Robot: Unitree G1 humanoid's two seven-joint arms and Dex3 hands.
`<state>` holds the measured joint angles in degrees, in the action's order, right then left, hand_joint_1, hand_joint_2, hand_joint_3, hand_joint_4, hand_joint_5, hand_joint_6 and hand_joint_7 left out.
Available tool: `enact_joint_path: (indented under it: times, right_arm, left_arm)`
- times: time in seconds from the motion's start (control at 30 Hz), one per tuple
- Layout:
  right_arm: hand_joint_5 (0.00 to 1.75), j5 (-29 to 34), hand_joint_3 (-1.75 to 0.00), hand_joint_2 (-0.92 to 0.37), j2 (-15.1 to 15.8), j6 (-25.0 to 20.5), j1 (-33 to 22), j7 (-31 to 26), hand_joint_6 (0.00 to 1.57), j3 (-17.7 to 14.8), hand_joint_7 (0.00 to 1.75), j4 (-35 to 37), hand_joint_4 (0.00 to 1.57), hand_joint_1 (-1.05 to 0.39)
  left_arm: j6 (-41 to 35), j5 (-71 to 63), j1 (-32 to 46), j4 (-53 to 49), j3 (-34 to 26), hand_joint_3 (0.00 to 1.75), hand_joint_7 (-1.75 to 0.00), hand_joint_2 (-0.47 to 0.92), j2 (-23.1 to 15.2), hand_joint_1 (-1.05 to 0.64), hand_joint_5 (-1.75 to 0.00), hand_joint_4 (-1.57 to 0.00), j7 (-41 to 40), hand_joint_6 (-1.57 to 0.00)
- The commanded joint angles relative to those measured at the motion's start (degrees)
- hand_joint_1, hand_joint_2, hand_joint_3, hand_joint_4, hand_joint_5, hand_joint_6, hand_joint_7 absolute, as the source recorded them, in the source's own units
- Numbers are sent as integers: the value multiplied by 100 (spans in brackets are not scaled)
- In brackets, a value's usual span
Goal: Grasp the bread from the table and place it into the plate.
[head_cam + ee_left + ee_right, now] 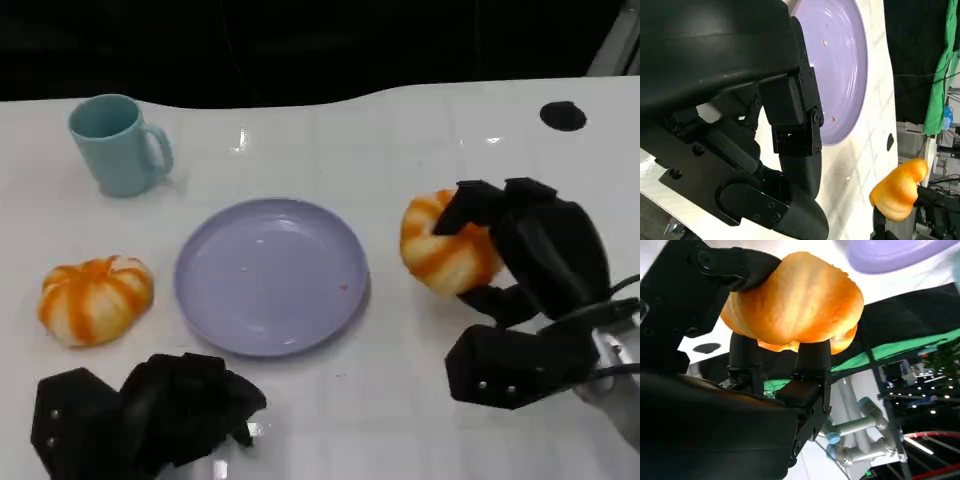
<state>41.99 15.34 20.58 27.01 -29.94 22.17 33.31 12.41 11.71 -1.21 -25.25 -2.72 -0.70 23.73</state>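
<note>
I start from the white table point(420, 400), which takes up most of the head view, with the lavender plate point(270, 275) lying at the centre of the frame, nothing on it. My right hand point(525, 270), at the right of the frame, has its fingers wrapped around an orange-and-white bread roll point(445, 245); the right wrist view shows the fingers point(812, 357) pressed under and over the bun, so I read the grip as firm. The roll sits just right of the plate's rim, and I judge it lifted off the table, though the head view alone does not settle that. A 2nd, similar roll point(95, 298) lies at the left of the frame, apart from the plate, and a light-blue mug point(118, 143) stands at the upper left. My left hand point(150, 410) hovers at the lower left with its fingers curled in on nothing. The step in hand, as I judge it, is the carry: I would keep the roll high enough to pass the raised rim, travel left until it is over the plate's middle, lower it until it touches, and only then spread the fingers, so it does not roll off.
</note>
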Motion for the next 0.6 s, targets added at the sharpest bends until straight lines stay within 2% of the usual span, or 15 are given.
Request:
enact_joint_path:
  times: [0.03,0.4,0.6]
  right_arm:
    - [175,16,-147,-21,-151,112,91,36,86,100,160,-135,101,-5]
    - [175,68,-148,-23,-780,406,701,10,83,418,162,345,100,-10]
    - [175,134,-139,-30,-1194,306,1132,47,81,595,164,858,97,-14]
  left_arm:
    - [13,-2,62,-44,-34,25,-39,63,-76,-105,-151,-90,1,-153]
    - [22,-45,143,34,31,26,-39,63,-38,-105,-152,-90,-41,-153]
    - [59,-64,148,42,64,26,-40,63,-32,-105,-152,-90,-40,-153]
